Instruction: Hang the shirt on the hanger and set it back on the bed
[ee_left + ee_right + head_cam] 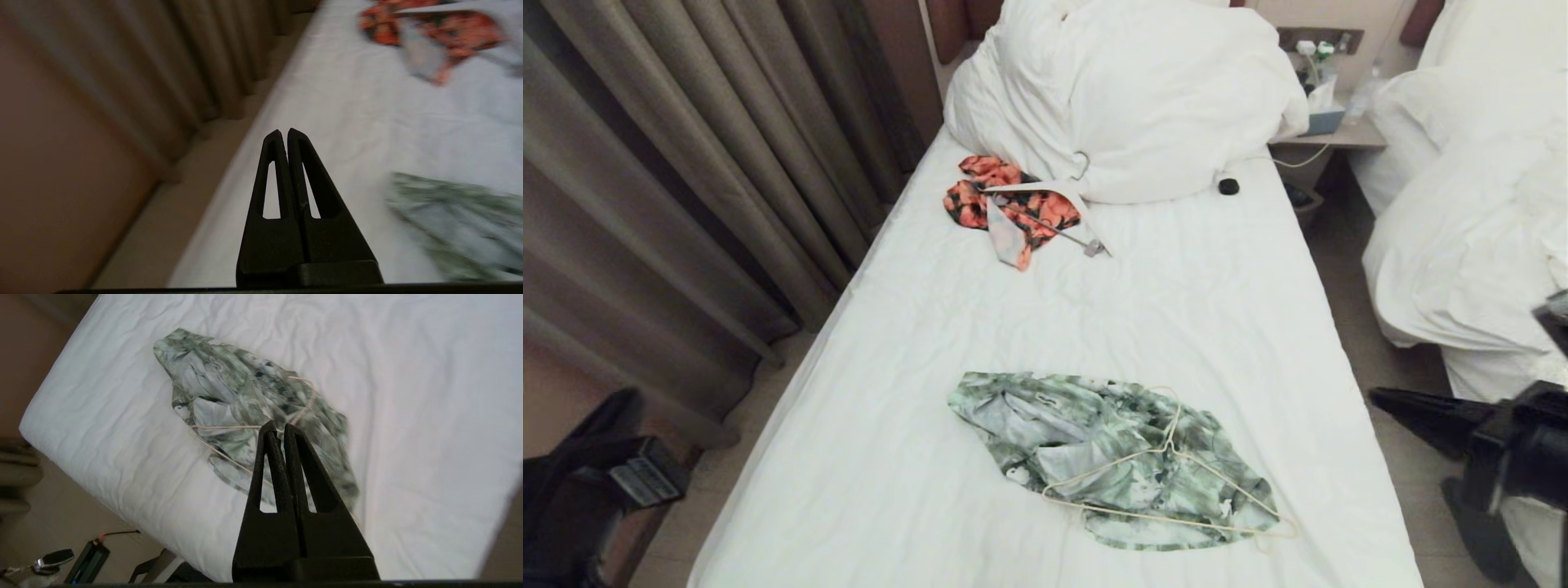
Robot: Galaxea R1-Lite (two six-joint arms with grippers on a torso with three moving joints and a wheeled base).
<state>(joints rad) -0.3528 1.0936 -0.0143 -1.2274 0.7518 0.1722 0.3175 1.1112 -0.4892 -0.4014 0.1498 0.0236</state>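
The green and white shirt (1094, 457) lies crumpled on the near half of the bed (1094, 310). The cream wire hanger (1168, 445) rests flat on top of it, with its hook pointing toward the pillows. My left gripper (613, 404) is off the bed's left side, shut and empty, and its wrist view (284, 132) looks along the bed edge, with the shirt (457, 216) off to one side. My right gripper (1376, 398) hangs off the bed's right side, also shut with nothing held. In its own view (280, 426) it is well above the shirt (229, 396) and hanger (229, 427).
An orange-red floral garment with a thick white hanger (1013, 204) lies near the big white pillows (1127, 98), beside a small black object (1228, 186). Curtains (686, 163) line the left side. A second bed (1462, 229) and a nightstand (1331, 131) stand on the right.
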